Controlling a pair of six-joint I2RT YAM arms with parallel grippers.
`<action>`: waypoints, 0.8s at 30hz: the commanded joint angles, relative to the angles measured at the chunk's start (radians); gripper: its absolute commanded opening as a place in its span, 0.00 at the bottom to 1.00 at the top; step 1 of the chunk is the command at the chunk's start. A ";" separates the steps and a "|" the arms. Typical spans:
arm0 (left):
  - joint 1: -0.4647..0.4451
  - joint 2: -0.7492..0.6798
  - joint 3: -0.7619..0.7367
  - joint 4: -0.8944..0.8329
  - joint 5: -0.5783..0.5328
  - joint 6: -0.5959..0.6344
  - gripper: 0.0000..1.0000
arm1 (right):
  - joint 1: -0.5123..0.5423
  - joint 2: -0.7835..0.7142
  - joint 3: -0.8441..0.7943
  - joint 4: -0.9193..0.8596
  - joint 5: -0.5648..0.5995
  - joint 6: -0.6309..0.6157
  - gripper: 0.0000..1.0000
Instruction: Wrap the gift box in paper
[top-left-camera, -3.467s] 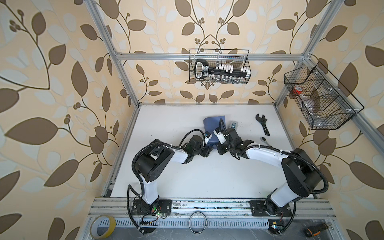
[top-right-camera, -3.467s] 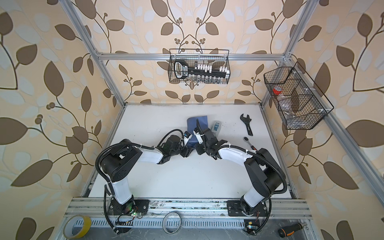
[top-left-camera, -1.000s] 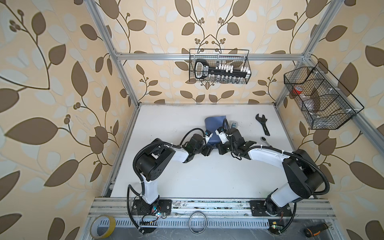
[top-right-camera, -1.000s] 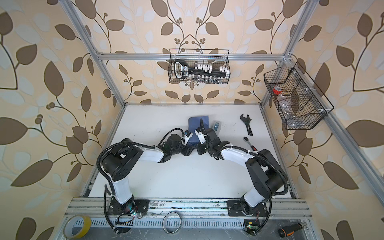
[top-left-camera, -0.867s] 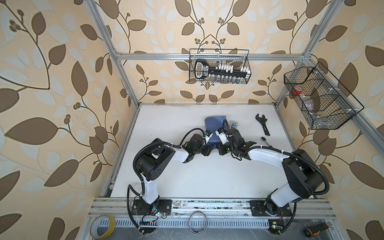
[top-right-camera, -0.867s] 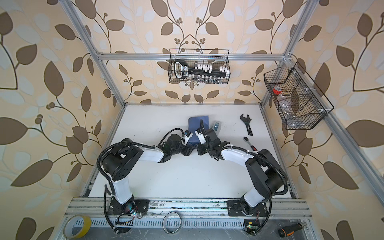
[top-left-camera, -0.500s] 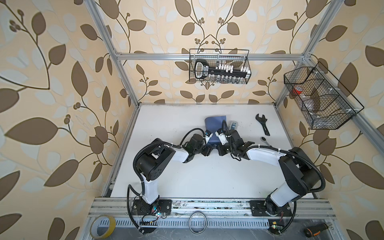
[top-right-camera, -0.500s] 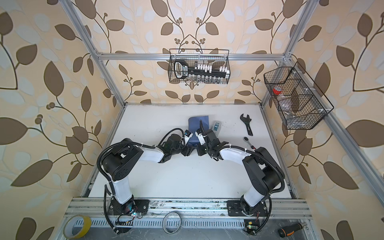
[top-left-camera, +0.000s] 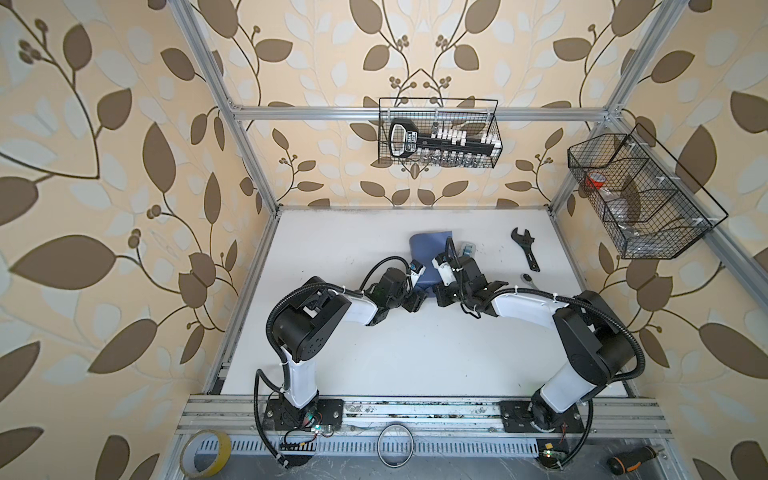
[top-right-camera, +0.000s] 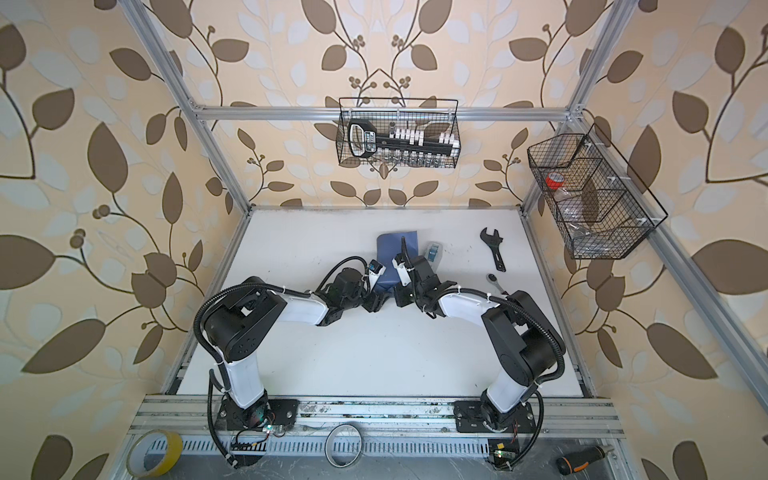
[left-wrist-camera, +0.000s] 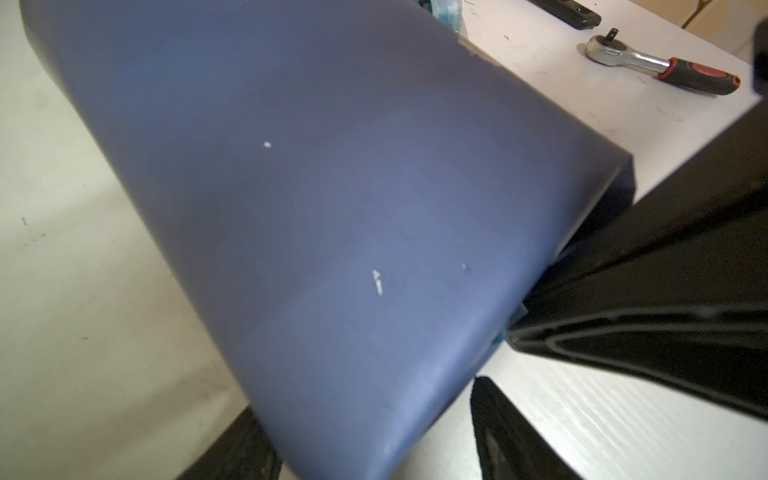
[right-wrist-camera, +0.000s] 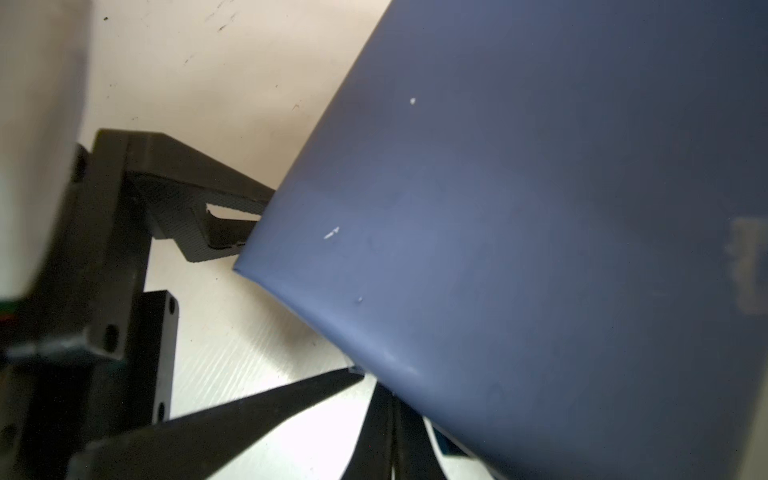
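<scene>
The paper (top-left-camera: 428, 257) (top-right-camera: 395, 257) lies slate-blue side out, folded into a rounded bundle at the table's middle back. It fills both wrist views (left-wrist-camera: 332, 208) (right-wrist-camera: 540, 208). The gift box is hidden under it. My left gripper (top-left-camera: 417, 300) (top-right-camera: 376, 301) (left-wrist-camera: 365, 415) is open, its fingers (left-wrist-camera: 511, 436) straddling the bundle's near end. My right gripper (top-left-camera: 441, 297) (top-right-camera: 401, 297) (right-wrist-camera: 380, 390) is shut, its tips tucked at the bundle's near lower edge beside the left gripper. I cannot tell whether paper is pinched between them.
A small tape dispenser (top-left-camera: 467, 250) sits right of the bundle. A black wrench (top-left-camera: 524, 249) and a ratchet (top-left-camera: 530, 279) (left-wrist-camera: 660, 68) lie further right. Wire baskets hang on the back wall (top-left-camera: 438, 133) and the right wall (top-left-camera: 640, 208).
The right arm's elbow has drawn slightly inward. Both grippers and the paper bundle stay where they were.
</scene>
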 joint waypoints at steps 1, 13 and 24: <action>0.006 -0.003 0.034 0.018 -0.003 -0.005 0.70 | -0.007 0.021 0.026 0.040 0.023 0.007 0.06; 0.011 -0.016 0.029 0.009 -0.061 -0.020 0.80 | -0.012 -0.006 0.003 0.098 0.023 0.031 0.08; 0.033 0.003 0.086 -0.052 -0.070 -0.032 0.81 | -0.024 -0.109 -0.071 0.113 0.025 0.042 0.09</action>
